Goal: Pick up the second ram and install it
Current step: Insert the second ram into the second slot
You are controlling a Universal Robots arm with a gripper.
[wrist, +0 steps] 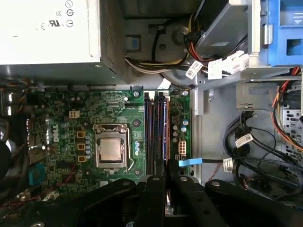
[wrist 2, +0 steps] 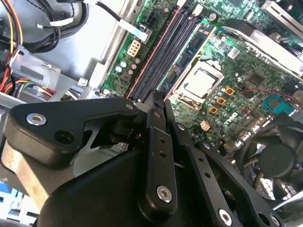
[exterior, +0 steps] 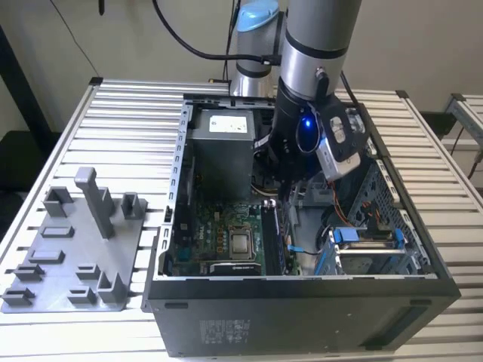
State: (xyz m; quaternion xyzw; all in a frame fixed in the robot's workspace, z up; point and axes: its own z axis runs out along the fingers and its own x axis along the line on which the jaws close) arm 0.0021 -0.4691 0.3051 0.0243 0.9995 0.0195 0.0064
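One tool [wrist: 166,166] clenched on one second ram [wrist: 166,163], above four memory slots [wrist: 156,130].

In the second wrist view, the black gripper [wrist 2: 160,101] was seen above the motherboard [wrist 2: 236,71], its fingers [wrist 2: 157,142] drawn close together with their tips at the end of the memory slots [wrist 2: 163,52]. A thin dark edge, possibly the second ram [wrist 2: 156,98], was glimpsed between the tips, though this could not be told for certain. The processor socket [wrist 2: 201,80] lay just beside the slots, and a fan [wrist 2: 277,158] and bundled cables [wrist 2: 47,23] were seen well apart on opposite sides.
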